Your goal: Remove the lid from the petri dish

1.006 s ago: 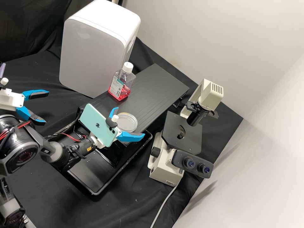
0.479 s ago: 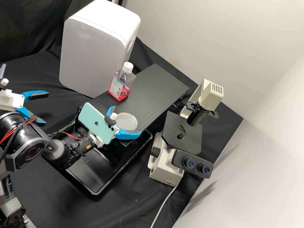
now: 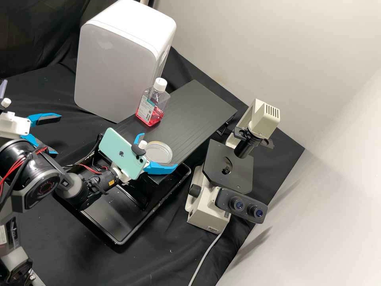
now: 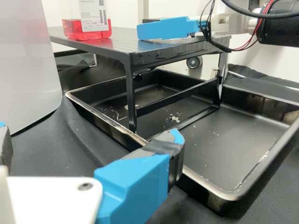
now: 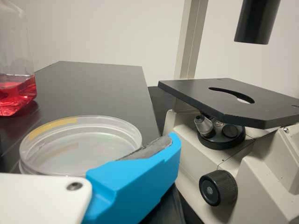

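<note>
Right pincer (image 3: pixel 158 152): fingers apart, straddling the dish (image 5: pixel 28 164). The near finger is just beside the rim; contact can't be told. The dish sits between the fingers on the rack (image 3: pixel 194 111), lid (image 5: pixel 81 137) still on. Bottle (image 3: pixel 151 105) is beyond, microscope (image 3: pixel 230 178) to the side. Left pincer (image 3: pixel 57 133): apart, empty, well away over the surface (image 3: pixel 59 91). Judged early: gripping, lifting and setting the lid aside are all left.

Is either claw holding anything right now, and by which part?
Left gripper holds nothing. Right gripper brackets the petri dish at its rim; a firm hold cannot be told.
</note>
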`<state>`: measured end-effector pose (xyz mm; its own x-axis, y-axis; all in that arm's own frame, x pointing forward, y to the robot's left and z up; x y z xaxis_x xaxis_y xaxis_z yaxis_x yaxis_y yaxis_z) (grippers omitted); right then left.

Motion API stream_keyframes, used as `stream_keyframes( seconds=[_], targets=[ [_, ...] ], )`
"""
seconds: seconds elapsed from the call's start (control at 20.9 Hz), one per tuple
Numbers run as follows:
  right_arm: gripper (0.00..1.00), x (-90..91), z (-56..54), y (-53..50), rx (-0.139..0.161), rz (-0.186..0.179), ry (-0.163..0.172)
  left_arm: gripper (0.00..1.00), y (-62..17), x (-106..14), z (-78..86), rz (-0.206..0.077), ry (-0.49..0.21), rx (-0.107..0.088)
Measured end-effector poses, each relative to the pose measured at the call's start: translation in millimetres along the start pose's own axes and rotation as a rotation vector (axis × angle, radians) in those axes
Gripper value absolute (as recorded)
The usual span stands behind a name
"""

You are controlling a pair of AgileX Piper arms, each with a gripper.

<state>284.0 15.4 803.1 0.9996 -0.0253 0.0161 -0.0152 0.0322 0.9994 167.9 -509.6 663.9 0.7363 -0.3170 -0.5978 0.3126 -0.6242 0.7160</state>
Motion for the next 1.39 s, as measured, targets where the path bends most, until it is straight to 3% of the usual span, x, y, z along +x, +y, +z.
stream_keyframes(
  seconds=[1.39],
  targets=[
    [0.0,0.4,1.5,-0.1,0.004,0.01,-0.007,1.0,-2.6,0.4,1.4,-0.008,0.01,-0.007]
  ],
)
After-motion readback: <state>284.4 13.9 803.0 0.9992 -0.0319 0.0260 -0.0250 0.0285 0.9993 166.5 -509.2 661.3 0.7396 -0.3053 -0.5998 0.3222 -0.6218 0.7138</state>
